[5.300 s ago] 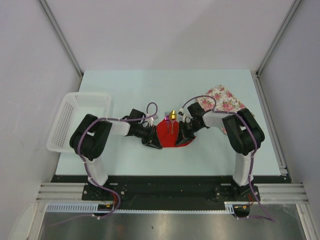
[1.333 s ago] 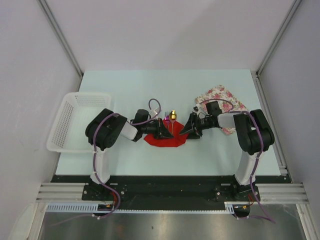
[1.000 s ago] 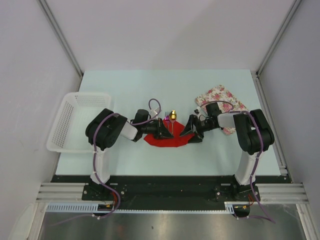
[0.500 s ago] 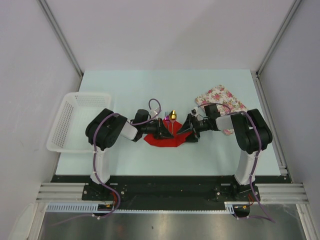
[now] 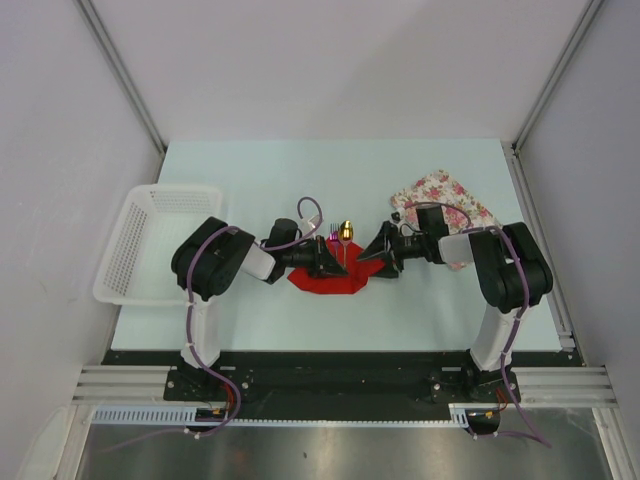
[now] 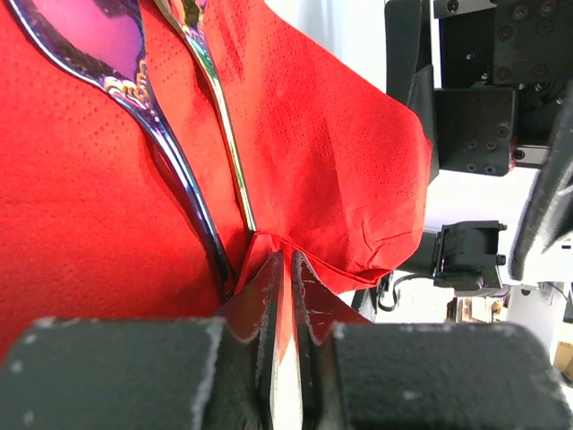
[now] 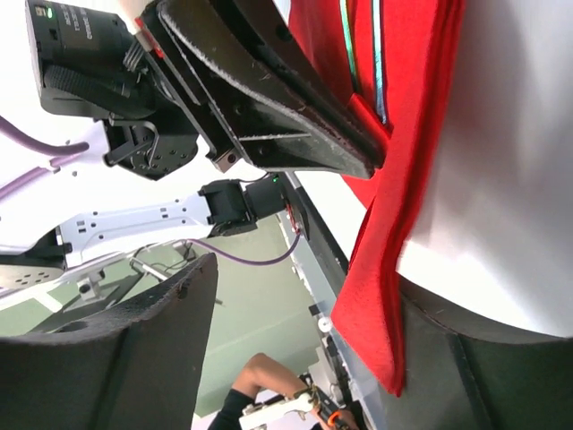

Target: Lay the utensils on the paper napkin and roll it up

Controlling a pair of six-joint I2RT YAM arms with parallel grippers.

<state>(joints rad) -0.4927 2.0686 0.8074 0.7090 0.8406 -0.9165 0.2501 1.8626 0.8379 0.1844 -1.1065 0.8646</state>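
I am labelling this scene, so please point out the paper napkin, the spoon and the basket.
paper napkin [image 5: 335, 285]: top view, bare near part.
spoon [image 5: 345, 231]: top view, gold bowl.
basket [image 5: 140, 245]: top view, mesh floor.

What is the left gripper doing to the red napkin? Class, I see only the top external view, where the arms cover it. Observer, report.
Observer: In the left wrist view, the left gripper is shut on a fold at the edge of the napkin.
Operator: Where do the utensils end?
Observer: Both handles of the utensils lie on the napkin and end just in front of those jaws.
Operator: And the right gripper?
Observer: The right wrist view shows the right gripper open. The napkin's hanging edge is between its jaws, unclamped.
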